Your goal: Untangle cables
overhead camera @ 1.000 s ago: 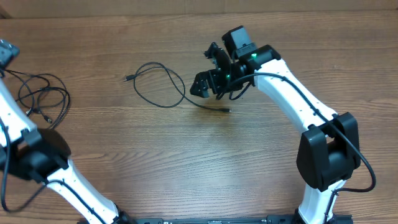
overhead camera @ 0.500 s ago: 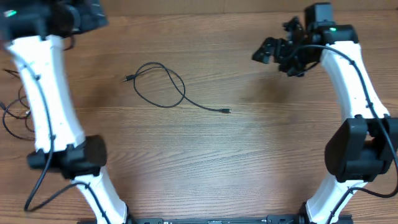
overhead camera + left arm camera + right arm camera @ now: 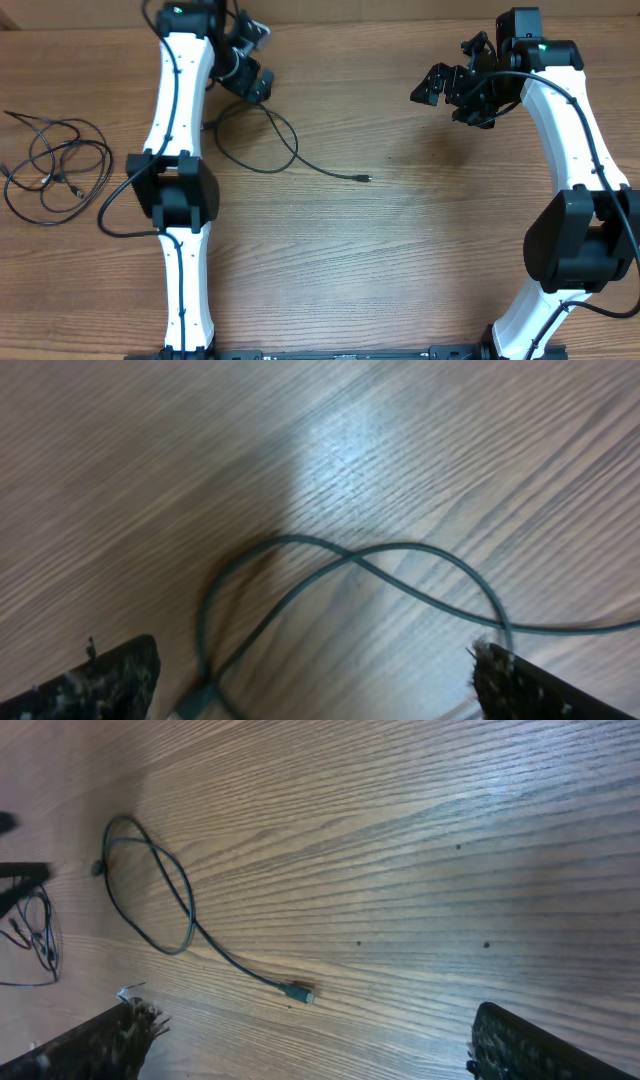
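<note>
My left gripper [image 3: 250,75] hangs spread wide and empty above the looped cable [image 3: 262,140], whose left end my arm partly hides from overhead. Far left, the tangled cables [image 3: 55,168] lie on the wooden table [image 3: 400,250]. My right gripper [image 3: 447,92] gapes empty too, well apart from the loop's plug [image 3: 364,178].

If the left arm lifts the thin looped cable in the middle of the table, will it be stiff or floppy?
Probably floppy: the looped cable lies in soft curves and crosses itself, so it should sag. Likely light, being very thin. Its small plug may drag behind on the smooth table.
</note>
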`<move>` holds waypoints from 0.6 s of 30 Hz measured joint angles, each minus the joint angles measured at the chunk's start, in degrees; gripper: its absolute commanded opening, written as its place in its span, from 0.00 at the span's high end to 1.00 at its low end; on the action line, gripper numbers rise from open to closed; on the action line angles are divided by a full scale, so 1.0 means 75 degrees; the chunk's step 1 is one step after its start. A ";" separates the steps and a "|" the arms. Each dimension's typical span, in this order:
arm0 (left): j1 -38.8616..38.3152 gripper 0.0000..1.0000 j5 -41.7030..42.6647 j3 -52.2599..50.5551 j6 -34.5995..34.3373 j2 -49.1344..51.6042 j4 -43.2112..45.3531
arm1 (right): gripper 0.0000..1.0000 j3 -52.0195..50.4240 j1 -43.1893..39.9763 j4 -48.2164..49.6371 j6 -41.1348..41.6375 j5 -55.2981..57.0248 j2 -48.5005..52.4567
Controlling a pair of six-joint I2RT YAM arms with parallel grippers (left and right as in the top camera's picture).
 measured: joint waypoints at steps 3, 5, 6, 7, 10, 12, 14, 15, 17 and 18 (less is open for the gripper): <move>-0.0020 0.04 0.0015 0.0000 0.0353 0.0437 0.0358 | 0.00 0.0000 0.0000 -0.0102 0.0003 0.0073 0.0000; -0.0017 0.06 -0.0082 0.0000 0.0490 0.0618 0.0615 | 0.00 0.0000 0.0000 -0.0166 0.0000 0.0143 0.0000; -0.0020 0.10 -0.0172 0.0000 0.0536 0.0705 0.0781 | 0.00 0.0000 0.0000 -0.0195 -0.0003 0.0163 0.0000; -0.0017 0.11 -0.0309 0.0000 0.0574 0.0781 0.0921 | 0.00 0.0000 0.0000 -0.0213 -0.0020 0.0187 0.0000; -0.0017 0.15 -0.0481 0.0000 0.0799 0.0880 0.1160 | 0.00 0.0000 0.0000 -0.0256 -0.0082 0.0219 0.0000; -0.0017 0.16 -0.0527 0.0000 0.0918 0.0880 0.1177 | 0.00 0.0000 0.0000 -0.0268 -0.0099 0.0233 0.0000; -0.0017 0.15 -0.0533 0.0000 0.1008 0.0880 0.1148 | 0.00 0.0000 0.0000 -0.0271 -0.0117 0.0254 0.0000; -0.0017 0.14 -0.0533 0.0000 0.1113 0.0880 0.1081 | 0.00 0.0000 0.0000 -0.0271 -0.0125 0.0265 0.0000; -0.0017 0.13 -0.0533 0.0000 0.1268 0.0880 0.1020 | 0.00 0.0000 0.0000 -0.0271 -0.0143 0.0268 0.0000; -0.0017 0.12 -0.0536 0.0000 0.1355 0.0880 0.0965 | 0.00 0.0000 0.0000 -0.0283 -0.0146 0.0271 0.0000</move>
